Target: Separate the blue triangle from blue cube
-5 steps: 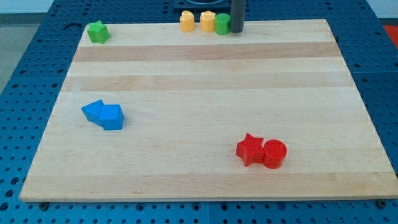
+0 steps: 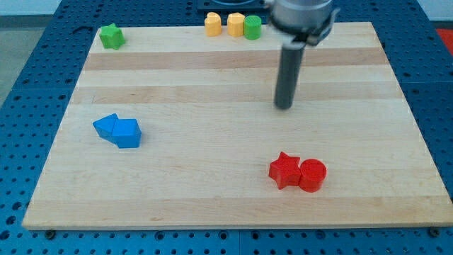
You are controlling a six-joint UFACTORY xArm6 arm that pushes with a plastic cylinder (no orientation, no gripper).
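Nearest the view's bottom, on the pale wooden tabletop (image 2: 212,198), a red star-shaped block (image 2: 284,169) and a red round block (image 2: 312,175) sit touching each other at the lower right; they are no part of this job and lie well clear of the work.

Further up on the view's left is the pair that matters: the blue triangle block (image 2: 107,126) pressed against the blue cube block (image 2: 128,132), the triangle on the left side and a little higher in the view, the cube to its right. They touch, so the separation is not yet begun.

My tip (image 2: 284,106) stands on bare wood right of centre, well apart from the blue pair and above the red blocks. There is no hand on this arm, only the dark rod, so nothing opens or closes. Placed there, the tip must, I judge, cross toward the view's left and meet one blue block from the side facing its partner; striking both together would merely push them along as one.

Along the far edge stand a green star-shaped block (image 2: 110,35) at the left and two yellow blocks (image 2: 212,24) (image 2: 236,23) beside a green round block (image 2: 253,27).
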